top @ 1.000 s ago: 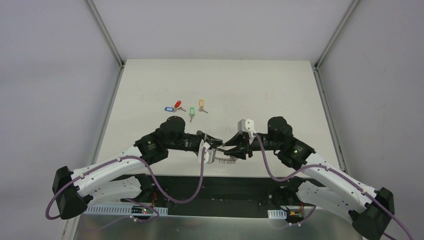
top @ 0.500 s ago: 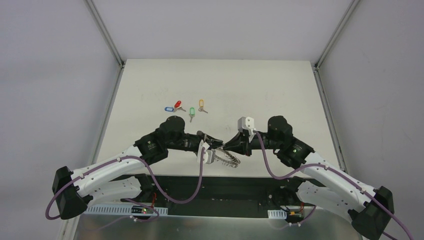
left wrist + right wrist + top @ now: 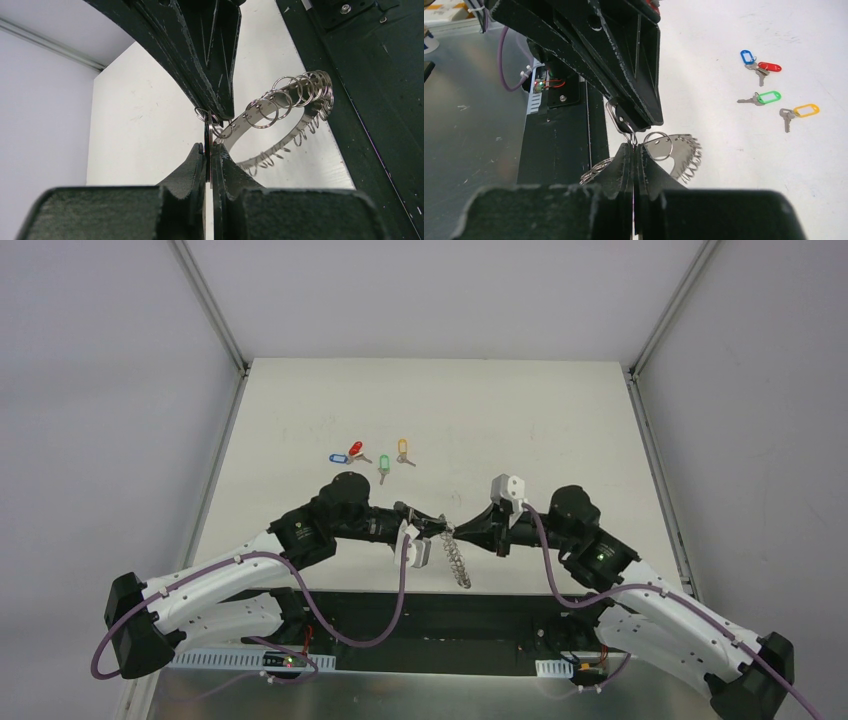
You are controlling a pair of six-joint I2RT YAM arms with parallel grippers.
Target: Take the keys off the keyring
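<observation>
The keyring (image 3: pixel 458 561), a silvery band strung with many small loops, hangs edge-on near the table's front edge between my two grippers. My left gripper (image 3: pixel 438 531) is shut on a thin dark flat piece with a silver edge, apparently the keyring's own metal band, seen edge-on in the left wrist view between the fingers (image 3: pixel 197 159). The keyring (image 3: pixel 280 100) curves off to its right. My right gripper (image 3: pixel 634 146) is shut on a small wire loop of the keyring (image 3: pixel 680 150), tip to tip with the left one. Blue (image 3: pixel 747 56), red (image 3: pixel 770 66), green (image 3: pixel 769 96) and yellow (image 3: pixel 806 110) keys lie loose on the table.
The loose keys (image 3: pixel 370 453) lie left of centre on the white table (image 3: pixel 520 420). A black strip (image 3: pixel 430 612) and the arm bases run along the near edge, right under the keyring. Grey walls stand on both sides.
My right gripper has shut on a loop, and its arm has drawn back to the right. The keyring has swung from lying sideways to hanging down edge-on. The left gripper stays shut.
</observation>
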